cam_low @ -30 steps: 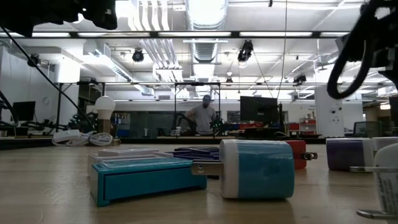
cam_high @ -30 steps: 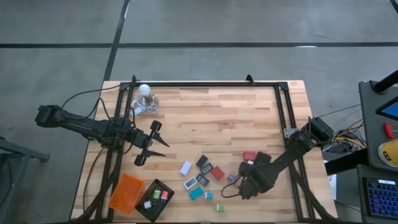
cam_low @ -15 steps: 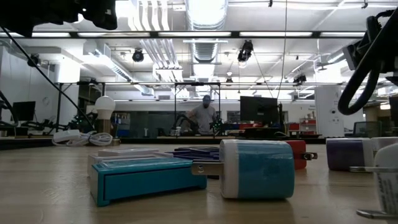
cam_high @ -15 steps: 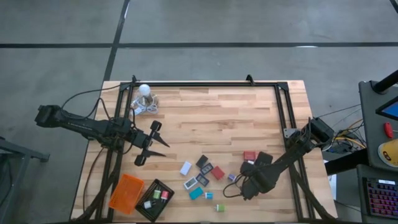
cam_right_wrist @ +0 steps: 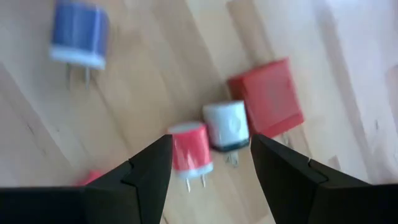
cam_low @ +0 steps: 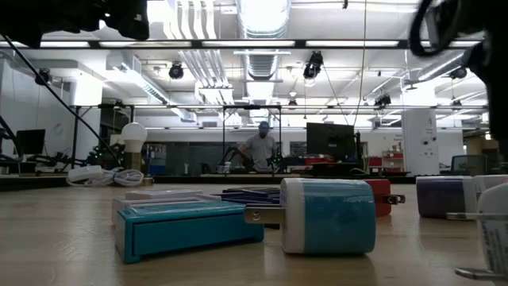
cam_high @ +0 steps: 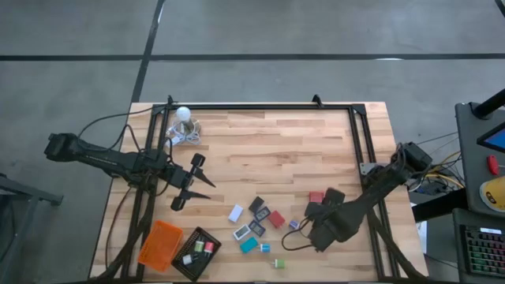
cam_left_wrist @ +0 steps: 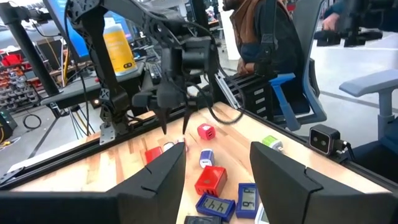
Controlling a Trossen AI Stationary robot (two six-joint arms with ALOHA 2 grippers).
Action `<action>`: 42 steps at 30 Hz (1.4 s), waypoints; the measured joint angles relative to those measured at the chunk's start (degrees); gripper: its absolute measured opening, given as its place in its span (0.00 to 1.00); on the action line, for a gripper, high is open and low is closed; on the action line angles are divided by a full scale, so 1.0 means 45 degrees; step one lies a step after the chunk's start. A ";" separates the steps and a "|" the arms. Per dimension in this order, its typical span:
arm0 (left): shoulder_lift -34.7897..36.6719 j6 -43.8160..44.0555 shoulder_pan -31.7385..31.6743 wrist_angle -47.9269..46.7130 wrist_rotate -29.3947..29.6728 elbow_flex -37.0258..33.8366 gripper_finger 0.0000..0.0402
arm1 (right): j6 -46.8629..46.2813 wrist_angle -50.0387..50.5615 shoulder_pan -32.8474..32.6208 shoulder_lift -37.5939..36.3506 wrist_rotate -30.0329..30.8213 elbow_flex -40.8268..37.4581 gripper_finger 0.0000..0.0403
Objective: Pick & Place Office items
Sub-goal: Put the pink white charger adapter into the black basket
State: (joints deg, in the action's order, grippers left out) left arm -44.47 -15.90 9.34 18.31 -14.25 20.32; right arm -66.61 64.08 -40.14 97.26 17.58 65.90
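black tray: a few office items already inside
loose items: most remain on the surface right of the black tray
right tool: open, empty, above red plug
left tool: open, empty, waiting above-left of the tray

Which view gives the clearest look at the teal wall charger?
The low view: the teal charger lies close to the camera, side-on, with its plug prongs showing. From above it is only a small teal speck among the other pieces. I cannot pick it out in either wrist view.
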 joint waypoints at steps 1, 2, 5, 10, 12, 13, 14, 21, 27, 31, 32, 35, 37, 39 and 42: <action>0.0003 -0.0034 0.0000 0.0000 0.0000 0.0000 0.46 | -0.0119 -0.0017 0.0003 -0.0172 0.0153 -0.0014 0.53; 0.0000 -0.0034 -0.0002 0.0000 -0.0001 -0.0002 0.46 | -0.0227 -0.0048 0.0005 -0.0360 0.0198 -0.0066 0.53; 0.0000 -0.0034 0.0000 0.0000 -0.0003 0.0000 0.46 | -0.0582 -0.0127 -0.0002 -0.0780 0.0232 -0.0361 0.53; 0.0000 -0.0034 0.0000 0.0001 -0.0003 -0.0005 0.46 | -0.0855 -0.1149 -0.0049 -0.1433 0.0143 -0.1563 0.53; 0.0002 -0.0034 -0.0003 0.0005 -0.0003 -0.0005 0.46 | -0.0854 -0.1964 -0.0049 -0.1639 -0.0063 -0.2116 0.53; 0.0001 -0.0034 -0.0001 0.0005 -0.0003 -0.0005 0.46 | -0.0810 -0.2297 -0.0049 -0.1714 -0.0256 -0.2330 0.53; 0.0000 -0.0034 -0.0005 0.0005 -0.0003 -0.0005 0.46 | -0.0776 -0.2637 -0.0049 -0.1790 -0.0513 -0.2504 0.53; 0.0001 -0.0136 0.0000 0.0005 -0.0002 -0.0005 0.46 | -0.0789 -0.3052 -0.0053 -0.1862 -0.1622 -0.2633 0.53; 0.0000 -0.0127 0.0000 0.0005 -0.0003 -0.0005 0.46 | -0.0826 -0.3535 -0.0049 -0.1794 -0.1588 -0.2595 0.53; 0.0000 -0.0122 0.0000 -0.0019 -0.0003 -0.0005 0.46 | -0.0845 -0.3543 -0.0053 -0.1753 -0.1583 -0.2830 0.53; 0.0000 -0.0122 0.0000 -0.0019 -0.0003 -0.0005 0.46 | -0.0845 -0.3538 -0.0053 -0.1746 -0.1566 -0.2887 0.53; 0.0001 -0.0084 -0.0001 -0.0024 -0.0002 -0.0005 0.46 | -0.0865 -0.3824 -0.0049 -0.1740 -0.1541 -0.3086 0.53; 0.0001 -0.0097 -0.0004 -0.0024 -0.0003 -0.0005 0.46 | -0.0865 -0.4266 -0.0049 -0.1740 -0.1539 -0.3294 0.53; 0.0000 -0.0097 0.0000 -0.0024 -0.0003 -0.0005 0.46 | -0.0869 -0.4851 -0.0049 -0.1740 -0.1535 -0.3562 0.53; 0.0000 -0.0131 -0.0004 -0.0024 -0.0003 -0.0005 0.46 | -0.0869 -0.6026 -0.0053 -0.1740 -0.1539 -0.4167 0.53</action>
State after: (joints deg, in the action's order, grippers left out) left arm -44.47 -16.49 9.33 18.20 -14.26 20.29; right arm -70.52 36.97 -40.38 89.43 10.66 47.15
